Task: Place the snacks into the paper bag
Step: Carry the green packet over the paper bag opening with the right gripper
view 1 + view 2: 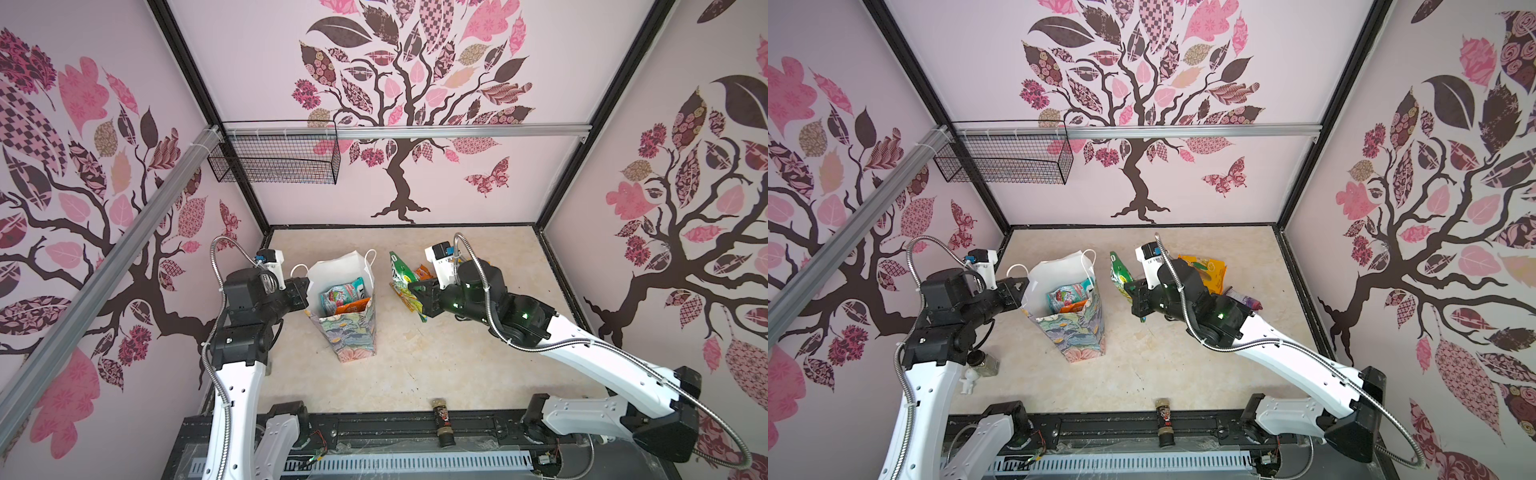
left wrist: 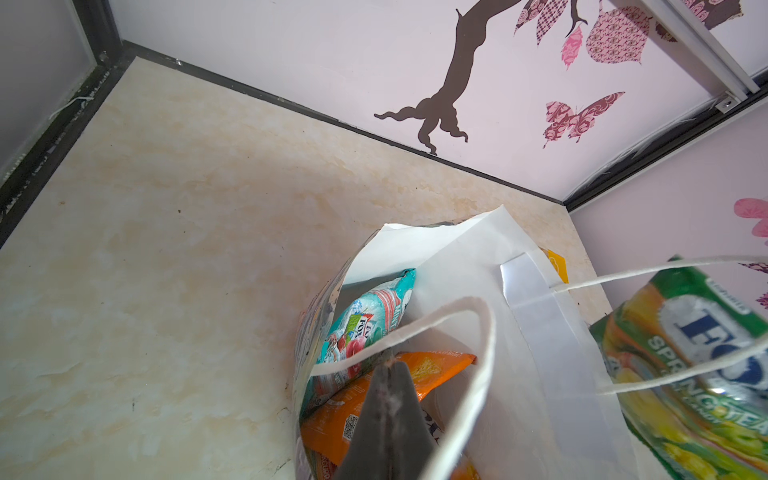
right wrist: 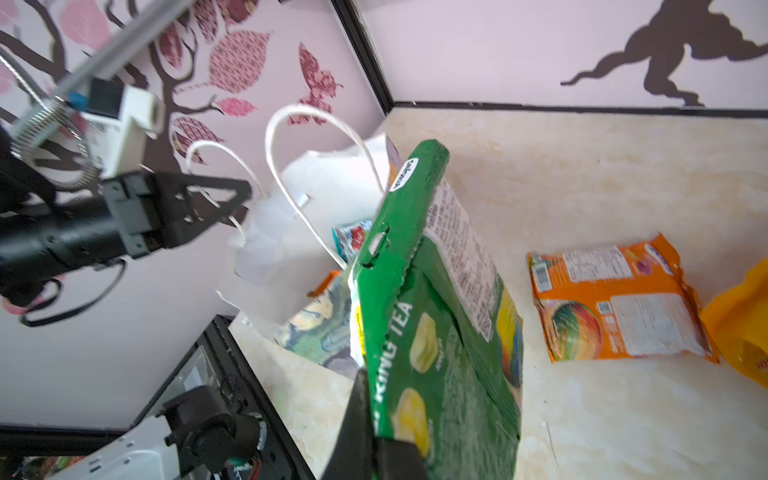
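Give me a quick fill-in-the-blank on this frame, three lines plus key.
1. The packet clamped in the right gripper is mostly ___.
2. Inside the paper bag, under the teal packet, lies an ___ one.
3. The bag's cord handles are ___.
Missing words: green; orange; white.
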`<move>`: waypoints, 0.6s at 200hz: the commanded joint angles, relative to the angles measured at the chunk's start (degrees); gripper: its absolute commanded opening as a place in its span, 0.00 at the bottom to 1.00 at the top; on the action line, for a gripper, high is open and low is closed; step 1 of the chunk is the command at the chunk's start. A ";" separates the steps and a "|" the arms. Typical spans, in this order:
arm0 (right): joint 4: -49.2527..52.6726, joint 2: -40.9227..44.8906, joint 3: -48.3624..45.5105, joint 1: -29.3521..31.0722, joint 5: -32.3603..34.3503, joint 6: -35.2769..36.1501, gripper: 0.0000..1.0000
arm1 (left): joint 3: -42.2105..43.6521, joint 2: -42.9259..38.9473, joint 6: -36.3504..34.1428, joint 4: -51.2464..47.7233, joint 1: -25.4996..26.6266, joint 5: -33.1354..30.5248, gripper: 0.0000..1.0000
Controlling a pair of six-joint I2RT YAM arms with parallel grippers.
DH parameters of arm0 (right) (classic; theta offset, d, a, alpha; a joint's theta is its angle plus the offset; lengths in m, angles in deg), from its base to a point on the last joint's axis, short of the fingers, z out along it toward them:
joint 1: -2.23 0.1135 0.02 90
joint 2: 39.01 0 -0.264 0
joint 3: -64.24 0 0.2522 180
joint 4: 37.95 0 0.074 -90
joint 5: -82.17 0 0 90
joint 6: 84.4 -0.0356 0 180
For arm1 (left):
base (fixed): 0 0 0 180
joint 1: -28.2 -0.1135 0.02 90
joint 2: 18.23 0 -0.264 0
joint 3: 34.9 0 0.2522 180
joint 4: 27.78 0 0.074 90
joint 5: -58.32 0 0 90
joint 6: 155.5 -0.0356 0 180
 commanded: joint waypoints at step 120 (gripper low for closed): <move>-1.45 -8.37 22.30 0.29 1.60 4.93 0.00 | 1.74 -0.94 0.11 1.47 -0.26 -0.11 0.06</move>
